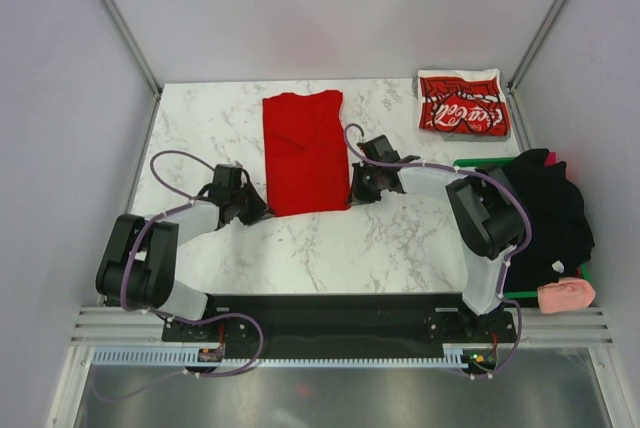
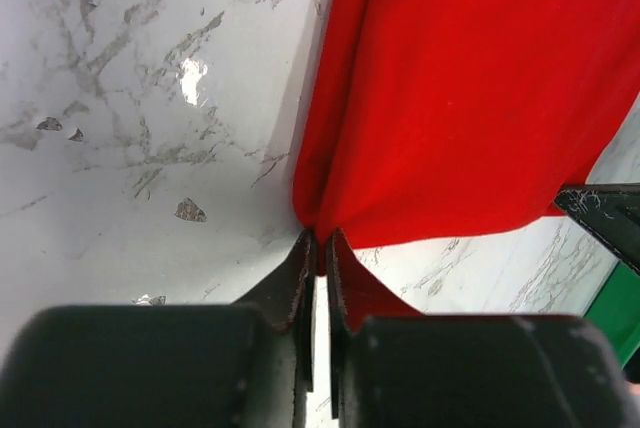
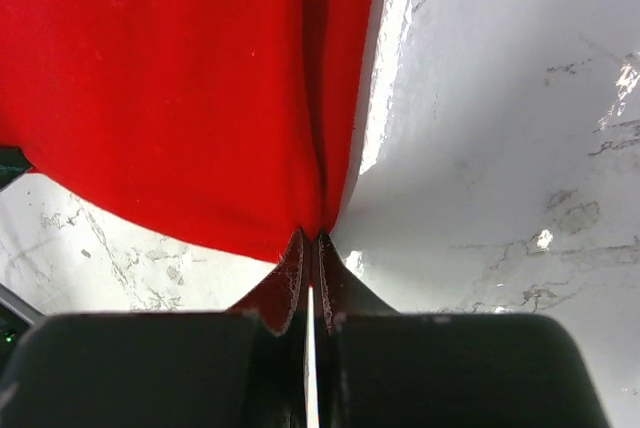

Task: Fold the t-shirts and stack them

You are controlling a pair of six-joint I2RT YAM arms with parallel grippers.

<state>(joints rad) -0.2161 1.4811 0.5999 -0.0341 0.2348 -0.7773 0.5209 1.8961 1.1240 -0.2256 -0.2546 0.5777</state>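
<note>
The plain red t-shirt [image 1: 305,151] lies as a long folded strip on the marble table [image 1: 210,118], running from the back toward the arms. My left gripper [image 1: 262,210] is shut on its near left corner, seen in the left wrist view [image 2: 319,240] pinching red cloth [image 2: 460,98]. My right gripper [image 1: 352,193] is shut on its near right corner, with red cloth [image 3: 170,88] bunched between the tips [image 3: 310,240]. The Coca-Cola t-shirt [image 1: 461,102] lies folded at the back right corner, apart from both grippers.
A heap of dark clothes [image 1: 548,210] fills a green-edged bin [image 1: 478,161] at the right, with a pink piece [image 1: 566,294] at its near end. Grey walls and metal posts close in the table on three sides.
</note>
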